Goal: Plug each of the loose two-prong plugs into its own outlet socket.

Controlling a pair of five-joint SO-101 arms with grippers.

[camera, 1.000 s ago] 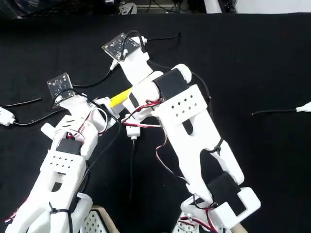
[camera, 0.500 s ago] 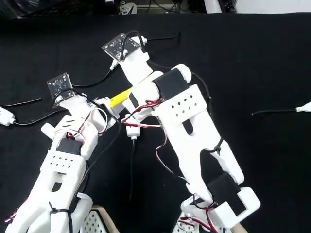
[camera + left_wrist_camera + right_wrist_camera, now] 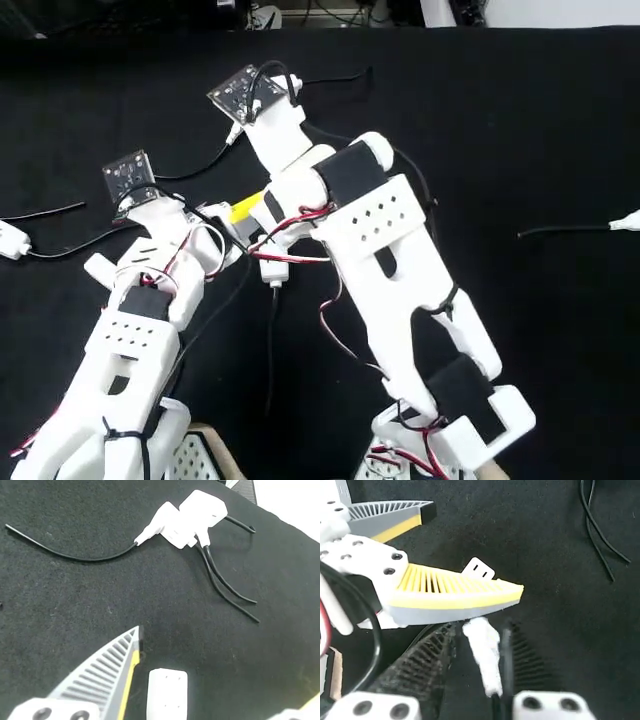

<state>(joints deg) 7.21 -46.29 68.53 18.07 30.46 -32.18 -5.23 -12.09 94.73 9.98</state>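
The black-clothed table (image 3: pixel 520 120) has both arms crowded over its left-middle. The right arm (image 3: pixel 400 260) is angled in over the left arm (image 3: pixel 130 330), with the wrists almost stacked. That is the first worry: there is very little room, and any sideways correction could knock one arm into the other.

The left gripper (image 3: pixel 472 547) has its jaws spread wide. Its yellow-padded fingers (image 3: pixel 455 596) stand on either side of the white outlet socket (image 3: pixel 167 696). The socket sits just beside one finger, with no pinch to be seen.

The right gripper (image 3: pixel 479 630) is partly open around the white two-prong plug (image 3: pixel 485 660), whose nose is aimed towards the socket's two slots. One of the left gripper's fingers lies right across that line.

Three things could go wrong here:
- **Blocked path:** a straight push would likely drive the plug into that finger rather than the slots.
- **Loose socket:** even past the finger, an unclamped socket would probably skid away instead of taking the prongs.
- **Alignment:** the prongs themselves can't be made out, so their alignment is anyone's guess. The plug also looks a touch skewed between the fingers, so it could twist under load.

Farther off lies a joined pair (image 3: pixel 182 517), plug and socket apparently mated. A loose connector (image 3: pixel 628 220) waits at the table's far right.
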